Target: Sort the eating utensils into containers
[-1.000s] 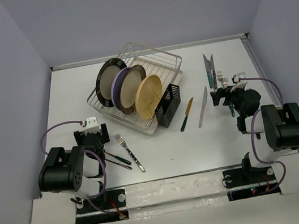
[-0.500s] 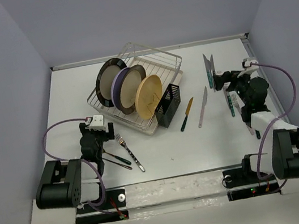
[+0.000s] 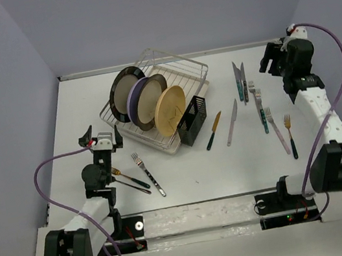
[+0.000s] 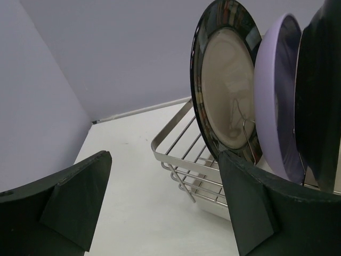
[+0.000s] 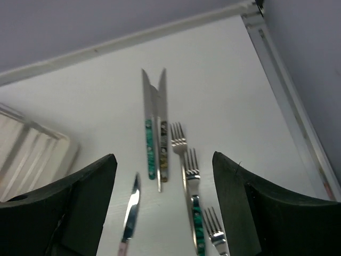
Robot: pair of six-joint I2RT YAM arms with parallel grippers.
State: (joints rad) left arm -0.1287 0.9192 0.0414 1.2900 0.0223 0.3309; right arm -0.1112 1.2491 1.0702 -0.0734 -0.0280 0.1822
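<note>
Both arms are up off the desk w/ nothing in hand, so I read this as the gap before a pick. Left end effector [image 3: 101, 140] hangs near the left edge, jaws spread wide & empty, its wrist cam facing the plates [image 4: 229, 101] in the wire rack [image 4: 186, 160]. Right end effector [image 3: 271, 58] is by the far right corner, also fully open, gripping nothing.

The black holder [image 3: 193, 121] sits mid-desk against the rack's near right end; I can't tell what's inside. The paired knives [image 5: 154, 122] lie side by side below the right arm, w/ forks [image 5: 187, 176] trailing toward the near right corner. Two loose knives [image 3: 223, 126] lie just right of the holder, and a silver fork [image 3: 147, 171] & dark-handled pieces [image 3: 127, 180] sit toward the near left corner.

Next, IMO: right arm drops onto a knife handle, jaws across it, pinches low since it's thin & flat, then carries it to the holder.
</note>
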